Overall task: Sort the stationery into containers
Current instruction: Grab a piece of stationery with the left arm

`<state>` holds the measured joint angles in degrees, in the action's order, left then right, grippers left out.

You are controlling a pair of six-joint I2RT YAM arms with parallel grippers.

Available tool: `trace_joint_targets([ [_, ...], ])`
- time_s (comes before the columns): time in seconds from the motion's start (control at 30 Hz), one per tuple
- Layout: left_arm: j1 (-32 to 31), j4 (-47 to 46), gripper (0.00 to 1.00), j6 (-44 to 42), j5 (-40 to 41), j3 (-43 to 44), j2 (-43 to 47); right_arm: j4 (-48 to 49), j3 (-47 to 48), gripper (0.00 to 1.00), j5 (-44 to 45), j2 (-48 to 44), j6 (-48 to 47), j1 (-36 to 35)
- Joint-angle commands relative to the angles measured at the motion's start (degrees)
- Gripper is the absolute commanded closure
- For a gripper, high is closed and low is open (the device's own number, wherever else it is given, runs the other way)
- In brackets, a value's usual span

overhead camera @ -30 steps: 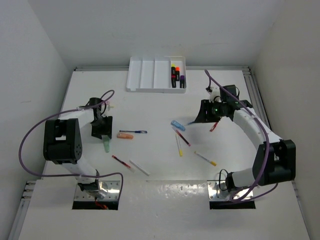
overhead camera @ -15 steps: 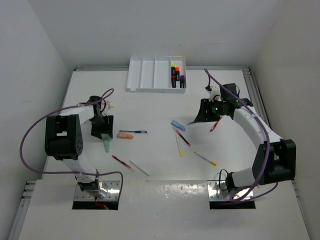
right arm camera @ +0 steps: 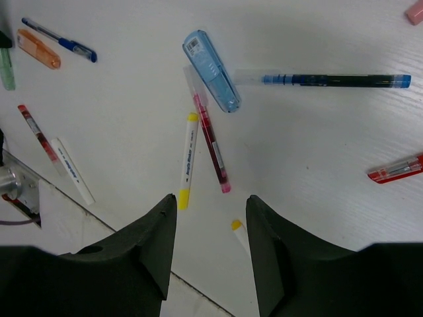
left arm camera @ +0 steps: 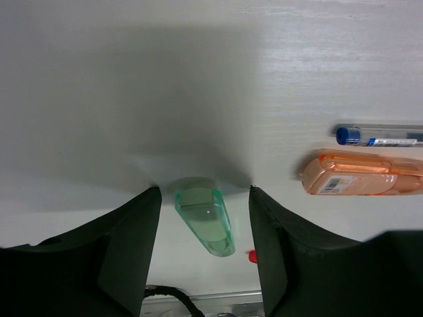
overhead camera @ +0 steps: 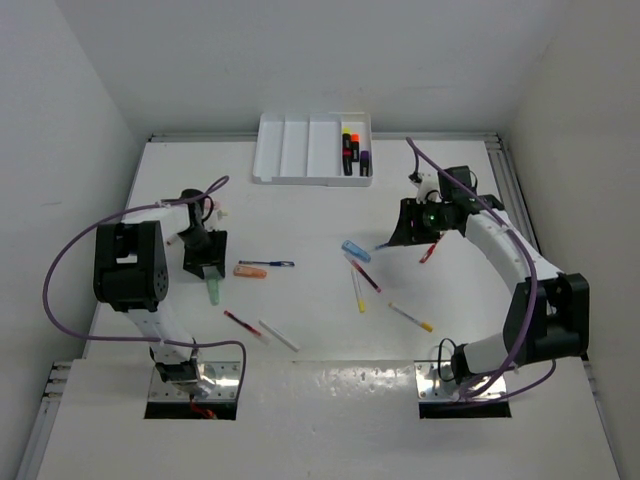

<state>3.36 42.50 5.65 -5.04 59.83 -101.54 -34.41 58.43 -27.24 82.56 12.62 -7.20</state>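
Observation:
My left gripper [overhead camera: 207,270] is open, low over the table; its fingertips stand either side of a green highlighter [left arm camera: 205,221], apart from it, which also shows in the top view [overhead camera: 213,291]. An orange highlighter [left arm camera: 360,173] and a blue pen [left arm camera: 380,135] lie just to the right. My right gripper [overhead camera: 405,238] is open and empty, raised above a blue highlighter [right arm camera: 211,69], a dark blue pen [right arm camera: 330,80], a yellow pen [right arm camera: 188,160] and a dark red pen [right arm camera: 211,142]. The white tray [overhead camera: 300,150] stands at the back with highlighters [overhead camera: 353,152] in its rightmost compartment.
A red pen [overhead camera: 428,252] lies under the right arm. A white pen with a yellow tip [overhead camera: 411,317] lies front right. A red pen [overhead camera: 240,321] and a white pen [overhead camera: 279,335] lie front left. Purple cables loop beside both arms.
The left arm's rear links have swung slightly right. Both grippers stay almost where they were, both open. No stationery has moved.

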Motion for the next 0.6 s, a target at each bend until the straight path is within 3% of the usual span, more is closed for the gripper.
trace_joint_targets([
  [0.0,-1.68,-0.31,0.37,1.29,-4.72,-3.85,-3.14,0.93,2.82,0.54,-0.88,0.67,0.03,0.08],
  [0.07,-2.03,-0.4,0.32,1.38,-4.72,-3.85,-3.49,0.84,2.91,0.54,-0.88,0.75,0.03,-0.18],
  [0.2,-2.04,-0.49,0.47,0.94,-5.6,-3.85,-4.81,0.93,2.83,0.54,-0.71,0.67,0.04,-0.27],
  [0.43,-2.3,-0.49,0.56,-0.72,-9.1,-3.76,-5.69,0.93,2.74,0.55,-0.53,0.49,0.03,-0.44],
  [0.57,-1.95,-1.97,0.62,-0.73,-12.62,-3.41,-0.79,0.93,3.7,0.56,-1.14,1.02,0.04,-0.88],
])
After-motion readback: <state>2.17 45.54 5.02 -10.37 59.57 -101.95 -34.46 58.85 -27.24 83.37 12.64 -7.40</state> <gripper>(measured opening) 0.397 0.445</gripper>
